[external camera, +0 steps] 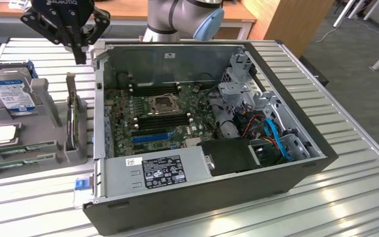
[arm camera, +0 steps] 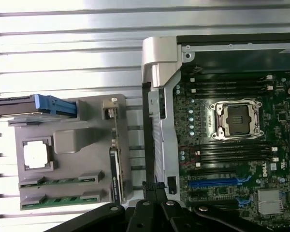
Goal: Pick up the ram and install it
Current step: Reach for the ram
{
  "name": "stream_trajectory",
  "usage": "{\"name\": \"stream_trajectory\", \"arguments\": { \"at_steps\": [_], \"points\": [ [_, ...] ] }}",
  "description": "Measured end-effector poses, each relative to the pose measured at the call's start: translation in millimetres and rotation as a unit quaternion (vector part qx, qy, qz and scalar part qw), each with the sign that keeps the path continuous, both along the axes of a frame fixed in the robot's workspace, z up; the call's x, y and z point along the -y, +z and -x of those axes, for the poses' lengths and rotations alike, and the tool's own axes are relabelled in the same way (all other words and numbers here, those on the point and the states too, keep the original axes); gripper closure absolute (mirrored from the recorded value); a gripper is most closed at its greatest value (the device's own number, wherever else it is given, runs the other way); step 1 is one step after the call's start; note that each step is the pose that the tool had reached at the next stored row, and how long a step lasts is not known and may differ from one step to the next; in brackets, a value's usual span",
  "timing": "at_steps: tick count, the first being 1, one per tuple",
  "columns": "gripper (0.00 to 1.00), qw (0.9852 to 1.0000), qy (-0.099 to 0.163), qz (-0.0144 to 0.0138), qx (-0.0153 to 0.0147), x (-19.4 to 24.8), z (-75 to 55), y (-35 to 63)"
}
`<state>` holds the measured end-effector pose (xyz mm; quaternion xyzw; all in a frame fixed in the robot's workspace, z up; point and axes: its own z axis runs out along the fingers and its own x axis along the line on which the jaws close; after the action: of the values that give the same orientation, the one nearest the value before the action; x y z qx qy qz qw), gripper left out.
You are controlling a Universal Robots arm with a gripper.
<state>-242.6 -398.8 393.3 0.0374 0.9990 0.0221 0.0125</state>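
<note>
Clenched end effector (external camera: 79,54) above slatted metal table (external camera: 354,197), wooden desk (external camera: 127,10) behind

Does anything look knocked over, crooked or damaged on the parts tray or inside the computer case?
Nothing stands out. Both ram sticks lie straight in slots of the gray tray, the hard drive stands in its holder, the processor chip sits flat, and the motherboard shows nothing loose.

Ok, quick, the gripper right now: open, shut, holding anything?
Black two-finger gripper: shut, holding nothing; the two long thin green ram sticks lie in the grey parts holder.
</note>
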Motion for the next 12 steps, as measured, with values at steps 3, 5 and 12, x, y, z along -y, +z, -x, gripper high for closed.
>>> {"name": "stream_trajectory", "arguments": {
  "at_steps": [3, 5, 12],
  "points": [
    [0.9, 1.0, 0.0, 0.0, -0.0001, 0.0, 8.0, 0.1],
    [0.9, 1.0, 0.0, 0.0, 0.0, 0.0, 13.2, 0.0],
    [0.9, 1.0, 0.0, 0.0, 0.0, 0.0, 32.2, 0.0]
  ]
}}
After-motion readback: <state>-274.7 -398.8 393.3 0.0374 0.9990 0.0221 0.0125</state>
